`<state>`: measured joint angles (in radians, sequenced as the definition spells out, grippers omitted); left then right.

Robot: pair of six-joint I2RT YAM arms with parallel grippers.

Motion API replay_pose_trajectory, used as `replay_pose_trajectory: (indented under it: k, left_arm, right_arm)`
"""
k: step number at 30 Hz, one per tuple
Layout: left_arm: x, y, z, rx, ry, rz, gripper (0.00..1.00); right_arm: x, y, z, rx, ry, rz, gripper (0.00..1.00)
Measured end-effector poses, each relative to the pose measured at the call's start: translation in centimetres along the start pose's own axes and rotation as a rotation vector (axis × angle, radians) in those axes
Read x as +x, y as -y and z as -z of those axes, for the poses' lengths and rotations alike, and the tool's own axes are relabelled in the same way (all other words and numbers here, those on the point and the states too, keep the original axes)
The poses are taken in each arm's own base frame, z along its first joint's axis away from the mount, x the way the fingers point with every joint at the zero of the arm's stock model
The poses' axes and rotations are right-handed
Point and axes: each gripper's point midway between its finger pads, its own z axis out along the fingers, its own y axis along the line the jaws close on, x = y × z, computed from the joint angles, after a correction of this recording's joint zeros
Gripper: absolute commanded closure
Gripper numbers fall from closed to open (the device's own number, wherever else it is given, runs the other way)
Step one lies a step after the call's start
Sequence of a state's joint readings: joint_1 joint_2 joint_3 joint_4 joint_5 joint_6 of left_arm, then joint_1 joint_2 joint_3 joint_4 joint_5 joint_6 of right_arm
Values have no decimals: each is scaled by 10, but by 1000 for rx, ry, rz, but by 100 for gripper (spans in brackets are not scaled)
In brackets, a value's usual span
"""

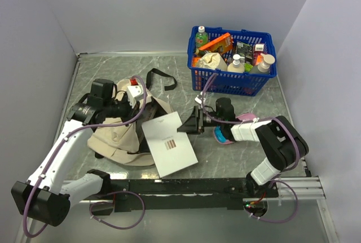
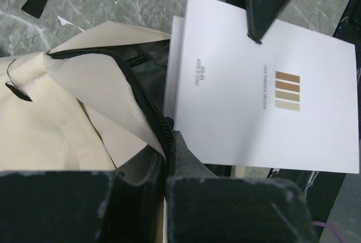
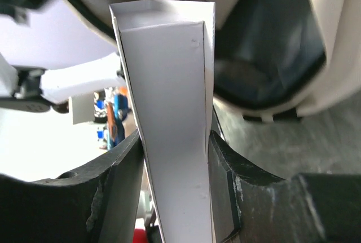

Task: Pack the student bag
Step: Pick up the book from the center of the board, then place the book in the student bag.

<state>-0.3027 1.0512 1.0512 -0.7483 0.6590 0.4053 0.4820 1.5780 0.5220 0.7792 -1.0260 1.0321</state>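
Pinching booklet (image 1: 169, 144) by student bag (image 1: 115, 138), swatches (image 2: 287, 90), unreadable print

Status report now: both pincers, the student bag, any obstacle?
Left pincer shut on student bag rim, holding mouth open. Right pincer shut on white booklet, edge at the mouth, not yet inside. No obstacle seen.

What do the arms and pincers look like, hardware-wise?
Left arm and right arm: white links, black joint housings and bases, purple cables looped along each. Left pincer and right pincer: matte black, two blocky fingers, scuffed edges. Small pale markings visible.
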Motion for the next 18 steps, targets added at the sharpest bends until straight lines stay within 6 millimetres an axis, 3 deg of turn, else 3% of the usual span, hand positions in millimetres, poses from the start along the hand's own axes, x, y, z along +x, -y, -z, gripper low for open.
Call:
replay_pose_trajectory:
  k: [13, 18]
  left_arm:
    - [-9, 1, 4, 4, 0, -17, 99]
    - [-11, 9, -5, 41, -14, -15, 99]
  right_arm:
    - [-84, -17, -24, 119, 130, -116, 98]
    - [-99, -15, -42, 258, 212, -144, 100]
